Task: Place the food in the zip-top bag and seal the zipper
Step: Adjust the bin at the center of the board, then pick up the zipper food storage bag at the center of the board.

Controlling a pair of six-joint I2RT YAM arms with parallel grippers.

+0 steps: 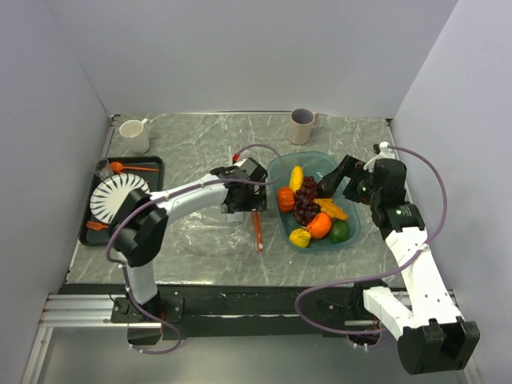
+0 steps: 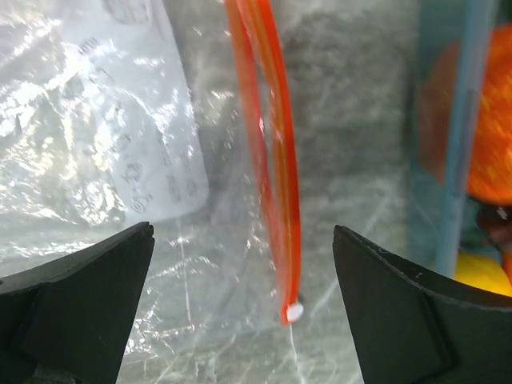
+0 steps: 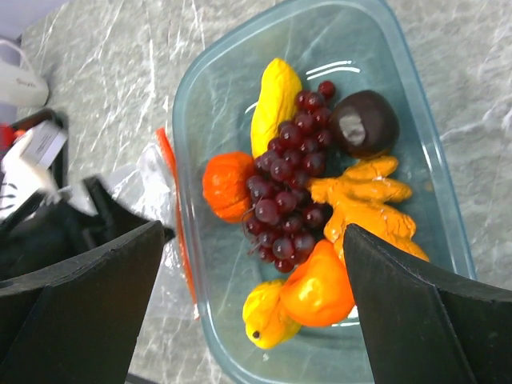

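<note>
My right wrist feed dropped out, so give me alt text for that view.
The right gripper hangs open over a translucent teal tray of toy fruit: a purple grape bunch in the middle, a yellow banana, an orange round fruit, a lemon. The orange-red zipper lies just left of the tray.

The right gripper's [image 3: 254,230] black fingers [image 3: 416,320] stand wide apart over the teal tray [image 3: 224,104], framing the dark purple grape bunch [image 3: 284,188], a yellow banana [image 3: 274,104], an orange round fruit [image 3: 226,186] and a lemon [image 3: 268,314]. The orange-red zipper [image 3: 172,192] lies just beside the tray's left wall, on the desk [image 3: 480,80].
</note>
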